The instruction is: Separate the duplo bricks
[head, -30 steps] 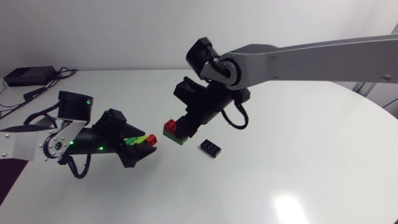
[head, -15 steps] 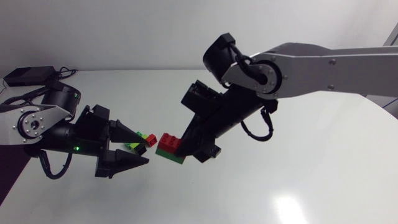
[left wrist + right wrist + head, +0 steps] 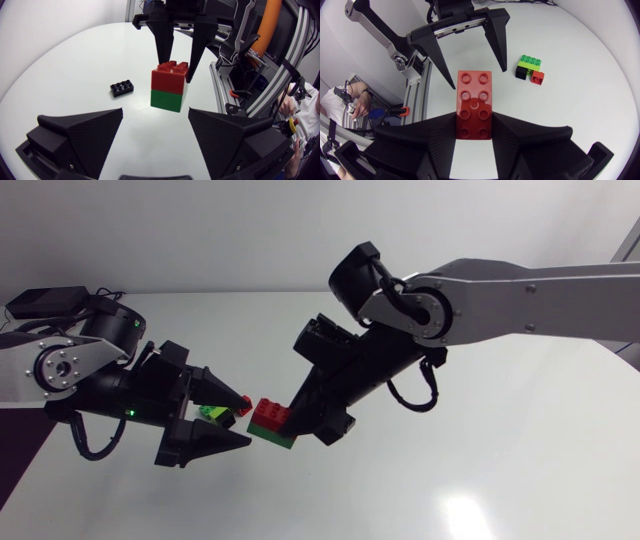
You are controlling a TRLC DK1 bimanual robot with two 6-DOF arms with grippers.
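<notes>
- The right gripper (image 3: 288, 418) is clamped on the red brick (image 3: 475, 97), 1 finger on each long side, and holds it up off the table (image 3: 480, 450).
- The green brick (image 3: 166, 99) is stuck to the underside of the red brick. These 2 make the stack to be pulled apart.
- The left gripper (image 3: 244, 422) faces the stack with its fingers spread wide and touching nothing. The green brick hangs just ahead of its tips.
- The step in hand, as I judge it, is for the left fingers to close on the green brick alone. They should meet its flat sides squarely, below the seam.
- If a pad overlaps the red brick, it would pinch the 2 together and the pull would do nothing.
- With both grips firm, a tilting peel should free the studs more easily than a straight pull. The right grip must not slacken, or the stack may twist out.
- A small cluster (image 3: 530, 70) of green, black and red bricks sits on the table near the left gripper. I cannot tell whether they are locked together.
- A lone black brick (image 3: 122, 88) lies on the table to 1 side of the stack.
- No tray, bin or other container shows in any view.
</notes>
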